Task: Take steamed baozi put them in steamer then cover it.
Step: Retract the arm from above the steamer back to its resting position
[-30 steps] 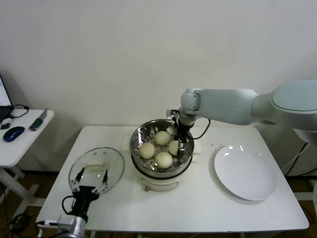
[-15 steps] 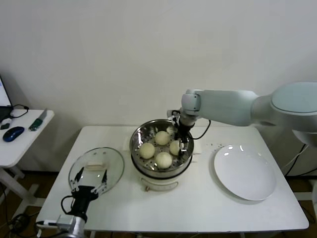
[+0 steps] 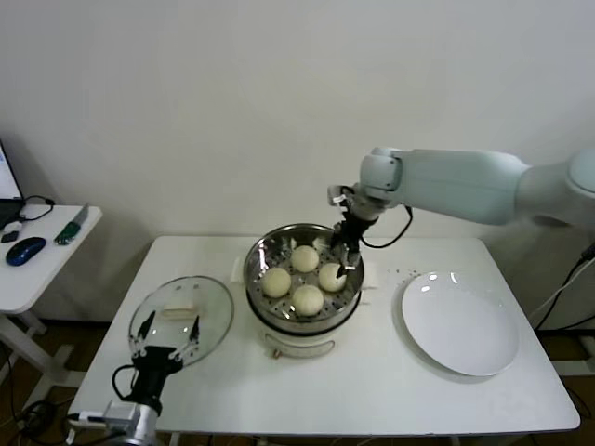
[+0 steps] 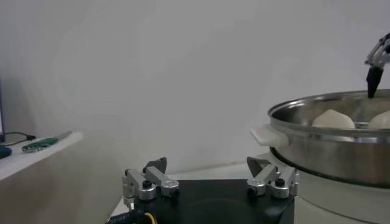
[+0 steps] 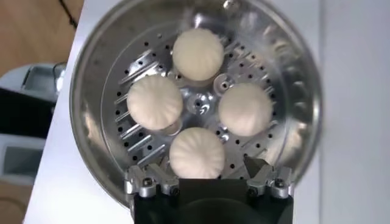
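Nearest the robot, at the white table's front-left corner, left gripper idles with fingers spread wide, holding nothing, its tips raised well above the round glass lid with white handle lying flat on the table. Lid not yet on: covering step remains.

Mid-table: round shiny stainless-steel steamer basket on white cooker base. Contents: four pleated off-white steamed baozi on the perforated floor, apparently not touching. Loading looks complete.

Right of steamer: flat white round plate, nothing on it.

Farther back: right gripper hovers over the basket's far-right side, jaws wide apart, empty, probably clear of the nearest bun.
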`<state>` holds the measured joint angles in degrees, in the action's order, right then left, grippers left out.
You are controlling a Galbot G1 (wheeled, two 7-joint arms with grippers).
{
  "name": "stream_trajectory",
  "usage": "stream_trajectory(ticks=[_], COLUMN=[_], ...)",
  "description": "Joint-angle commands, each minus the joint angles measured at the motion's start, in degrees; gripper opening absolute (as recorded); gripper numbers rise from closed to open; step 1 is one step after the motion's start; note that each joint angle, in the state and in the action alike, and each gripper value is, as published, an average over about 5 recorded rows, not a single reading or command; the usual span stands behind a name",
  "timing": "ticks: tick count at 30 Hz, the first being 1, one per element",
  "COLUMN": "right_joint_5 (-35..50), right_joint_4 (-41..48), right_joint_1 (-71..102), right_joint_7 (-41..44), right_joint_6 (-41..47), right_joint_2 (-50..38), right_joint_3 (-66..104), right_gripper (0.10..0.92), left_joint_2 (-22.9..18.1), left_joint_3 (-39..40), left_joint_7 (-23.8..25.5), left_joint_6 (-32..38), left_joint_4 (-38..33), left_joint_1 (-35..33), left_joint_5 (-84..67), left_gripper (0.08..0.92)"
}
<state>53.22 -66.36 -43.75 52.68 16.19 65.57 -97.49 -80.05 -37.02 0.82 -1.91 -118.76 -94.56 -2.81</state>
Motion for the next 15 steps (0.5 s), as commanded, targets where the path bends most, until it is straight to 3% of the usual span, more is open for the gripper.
stream_trajectory(ticks=[1, 9, 15], right_joint_5=[2.54, -1.56, -4.76], right_joint_4=[-10.03, -18.00, -21.47], right_joint_1=[1.80, 26.90, 51.46], right_joint_7=[-22.77, -32.68, -34.54], right_joint_6=[-15.81, -21.43, -23.06], right_joint_2=[-18.84, -35.31, -40.64], right_joint_3=[9.25, 34.43, 59.94], right_gripper=[0.823, 0.823, 0.823], left_joint_2=[0.23, 0.46, -0.07], left_joint_3=[-0.44, -0.76, -0.57], left_joint_7=[-0.28, -0.51, -0.27], left_joint_6=[-0.52, -0.49, -0.48], left_joint_4=[0.64, -0.12, -1.70], left_joint_1=[0.57, 0.28, -0.48], left_joint_5=[-0.41, 0.46, 2.81], left_gripper=[0.823, 0.823, 0.823])
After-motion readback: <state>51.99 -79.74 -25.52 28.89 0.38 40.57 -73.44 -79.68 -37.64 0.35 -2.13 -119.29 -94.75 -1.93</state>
